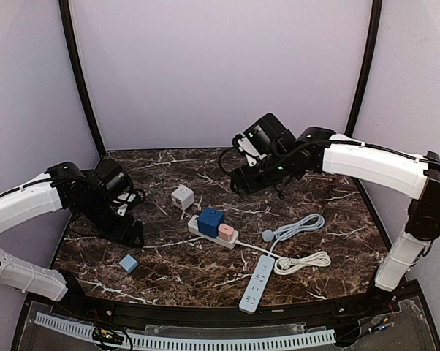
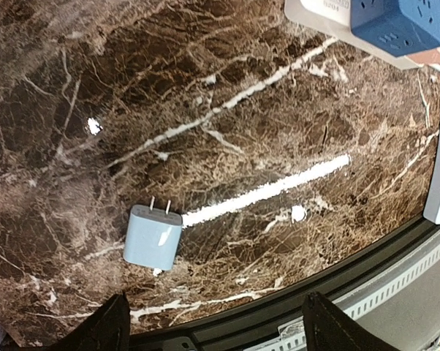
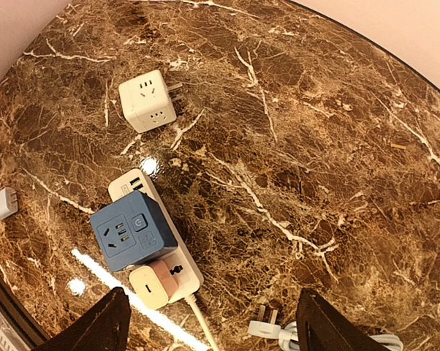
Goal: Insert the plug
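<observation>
Now, partly cut off at frame edges, left gripper (image 2: 216, 325) and right gripper (image 3: 209, 325) are seen spread, empty; pale-blue plug (image 2: 153, 236) is laid flat near left, prongs bared.

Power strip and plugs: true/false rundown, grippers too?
1. The blue cube adapter sits on the power strip. True.
2. The pink plug lies loose on the table. False: it sits on the power strip, right beside the blue cube adapter.
3. The light blue plug lies on the table with no gripper touching it. True.
4. The left gripper is shut on the light blue plug. False: it is open, and the plug lies clear of it.
5. The white cube adapter is plugged into the power strip. False: it stands on the table, apart from the strip.
6. The right gripper is open and empty. True.
</observation>
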`<state>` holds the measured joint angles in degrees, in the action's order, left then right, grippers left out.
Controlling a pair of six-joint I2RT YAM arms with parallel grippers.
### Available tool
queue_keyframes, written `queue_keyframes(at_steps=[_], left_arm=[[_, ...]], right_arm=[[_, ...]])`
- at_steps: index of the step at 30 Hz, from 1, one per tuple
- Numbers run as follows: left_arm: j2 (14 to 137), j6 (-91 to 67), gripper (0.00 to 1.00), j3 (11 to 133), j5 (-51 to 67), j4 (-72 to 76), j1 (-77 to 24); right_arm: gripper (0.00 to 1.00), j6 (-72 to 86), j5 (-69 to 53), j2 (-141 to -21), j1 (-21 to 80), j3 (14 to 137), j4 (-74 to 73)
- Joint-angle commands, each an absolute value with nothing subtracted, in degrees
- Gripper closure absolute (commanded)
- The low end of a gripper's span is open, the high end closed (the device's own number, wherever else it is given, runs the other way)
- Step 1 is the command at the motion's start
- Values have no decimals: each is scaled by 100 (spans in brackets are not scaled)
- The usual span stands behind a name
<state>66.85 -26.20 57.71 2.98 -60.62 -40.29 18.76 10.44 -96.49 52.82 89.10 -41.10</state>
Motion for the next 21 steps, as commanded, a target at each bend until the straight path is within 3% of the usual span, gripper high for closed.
queue_keyframes(at_steps=[1, 21], left_arm=[[6431, -2828, 18, 5401, 609, -6391, -4228], [6147, -3119, 21, 4620, 576, -6566, -4769]], right_arm=[[22, 1932, 1019, -9652, 5256, 8781, -4034], [22, 1836, 1002, -9685, 5256, 8747, -3975]])
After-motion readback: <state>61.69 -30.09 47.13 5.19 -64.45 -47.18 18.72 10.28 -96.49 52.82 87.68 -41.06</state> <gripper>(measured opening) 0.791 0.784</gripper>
